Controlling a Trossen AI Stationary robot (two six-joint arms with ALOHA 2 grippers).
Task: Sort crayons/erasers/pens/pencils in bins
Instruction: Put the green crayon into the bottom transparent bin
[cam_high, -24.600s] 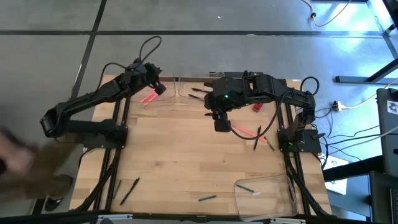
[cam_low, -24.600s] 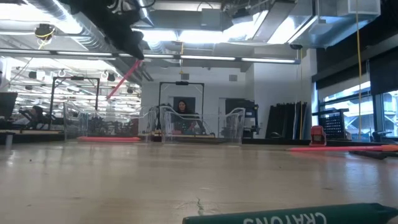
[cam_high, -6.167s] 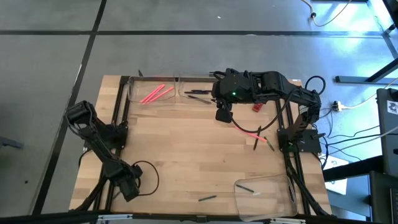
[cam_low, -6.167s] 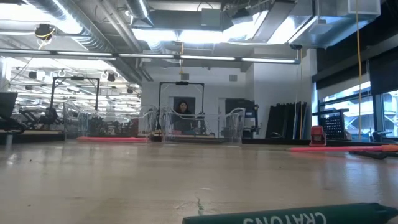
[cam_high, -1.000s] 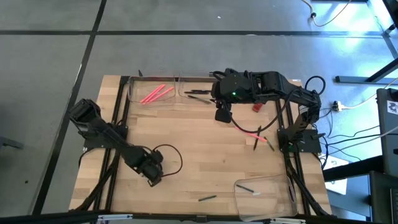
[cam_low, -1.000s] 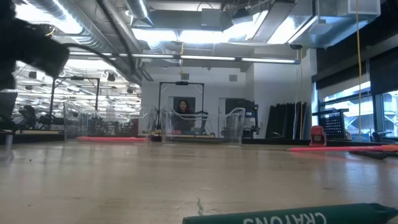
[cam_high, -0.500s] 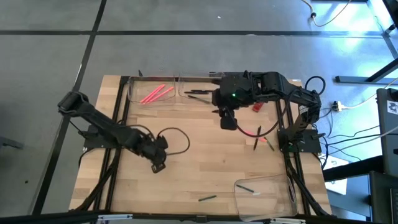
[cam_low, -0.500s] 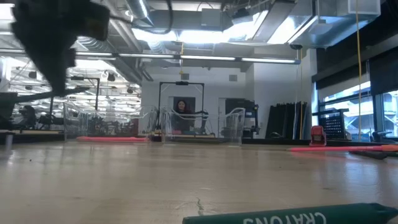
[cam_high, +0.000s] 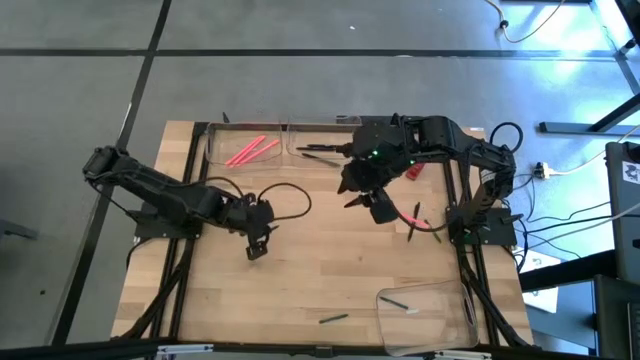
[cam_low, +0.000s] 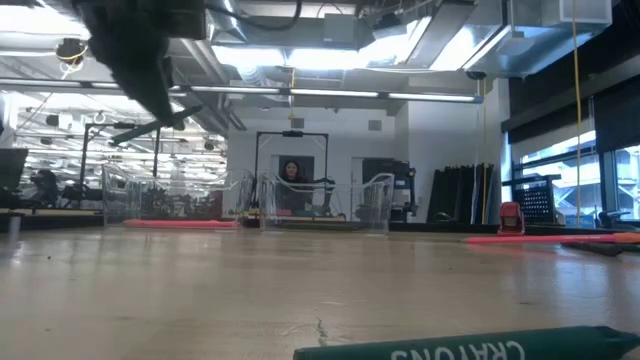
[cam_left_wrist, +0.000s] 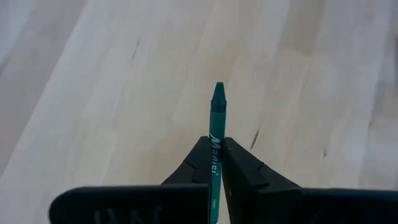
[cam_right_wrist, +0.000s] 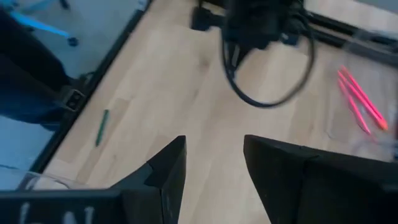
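My left gripper (cam_high: 256, 246) is over the table's middle left, shut on a green crayon (cam_left_wrist: 216, 118). My right gripper (cam_high: 376, 206) hangs open and empty right of the middle; its wrist view shows the gap between its fingers (cam_right_wrist: 214, 155). A clear bin (cam_high: 245, 150) at the far left holds pink sticks. The bin beside it (cam_high: 315, 150) holds dark pens. A third clear bin (cam_high: 425, 310) at the near right holds two sticks. A pink stick (cam_high: 408, 213) and a dark stick (cam_high: 412, 228) lie loose on the table near my right gripper. My left gripper pinches the green crayon's middle between its two fingers. The crayon lies across the fingers. Its pointed front end (cam_left_wrist: 218, 90) sticks out to one side of the fingertips. The crayon is lifted clear of the table.
A red eraser (cam_high: 412, 171) lies at the far right. A green stick (cam_high: 333, 319) lies near the front edge; it also shows in the low view (cam_low: 470, 347). Bare wood spreads across the table's middle. A person shows in the room beyond the table (cam_low: 292, 175).
My left gripper has carried the green crayon from the near left toward the far edge and the table's middle, still shut on it. My right gripper has moved from beside the middle bin toward the near and right edges and has tipped.
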